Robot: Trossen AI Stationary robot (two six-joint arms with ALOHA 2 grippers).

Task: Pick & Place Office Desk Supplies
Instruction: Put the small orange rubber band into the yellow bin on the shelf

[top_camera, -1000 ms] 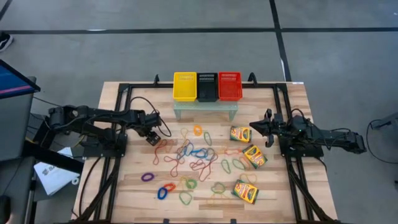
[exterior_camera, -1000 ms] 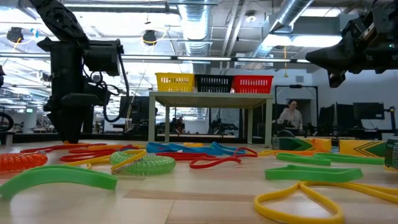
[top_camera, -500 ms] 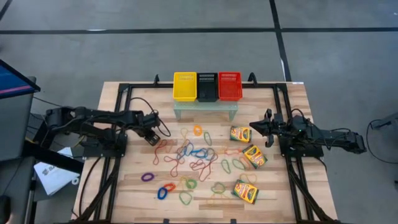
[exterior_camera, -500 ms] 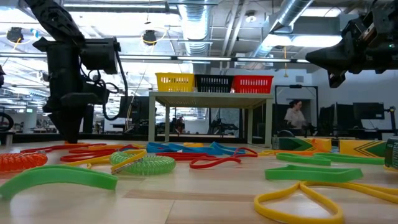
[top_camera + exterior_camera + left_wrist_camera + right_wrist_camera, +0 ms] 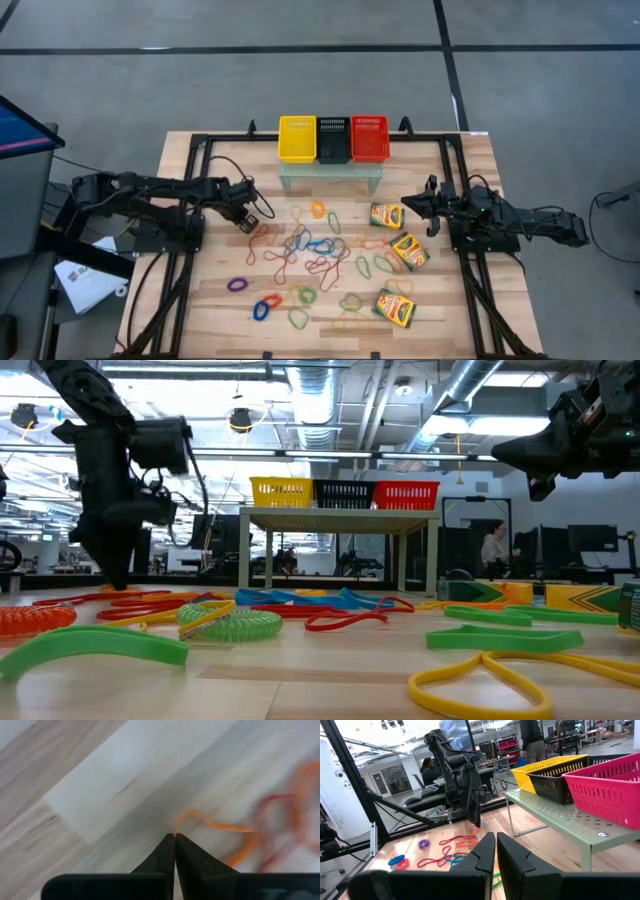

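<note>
Many thin rubber-band loops [image 5: 310,250] of several colours lie spread over the middle of the wooden table. Three yellow-and-green crayon boxes [image 5: 386,215], [image 5: 409,251], [image 5: 395,308] lie flat to their right. My left gripper [image 5: 243,222] points down at the left edge of the bands, shut on an orange rubber band [image 5: 215,826]. My right gripper [image 5: 405,203] hovers shut above the table beside the farthest crayon box, with nothing between its fingers [image 5: 496,851]. My left gripper pinches the orange band's near bend [image 5: 181,821] between its two fingertips. The fingers come from above and point down at the table. The rest of the band lies slack on the wood among red bands.
Yellow [image 5: 297,139], black [image 5: 333,139] and red [image 5: 369,138] mesh baskets stand in a row on a low pale-green shelf [image 5: 330,175] at the table's far edge. Bare wood shows along the table's left side. A person [image 5: 495,550] stands in the room behind the table.
My left gripper has stayed down at the left end of the bands, and its wrist has tipped a little. The bands and boxes lie as before. The person behind the table has walked to the right.
</note>
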